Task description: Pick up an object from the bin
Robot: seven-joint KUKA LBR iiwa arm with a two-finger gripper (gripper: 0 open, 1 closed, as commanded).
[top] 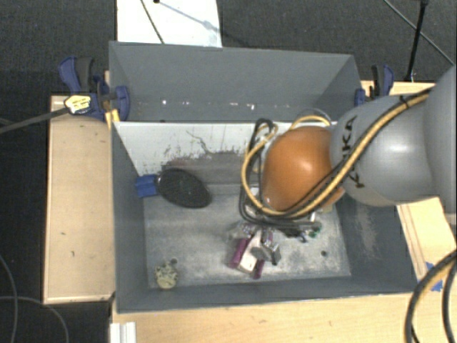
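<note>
Purple block [243, 254], one, at gripper [265, 244], one brush [183, 189]

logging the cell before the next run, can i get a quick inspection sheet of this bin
surface: grey bin floor, scuffed and speckled, with scratch marks at the back
job's things: small purple and white thing at the front middle, right under the gripper
clutter: black oval brush with a blue end at the left back; small yellowish round thing in the front left corner
grippers: gripper low over the floor, at the purple and white thing; grasp cannot be told
cables: yellow and black cables looped round the orange cover on the wrist
surroundings: dark floor beyond the bin
</note>
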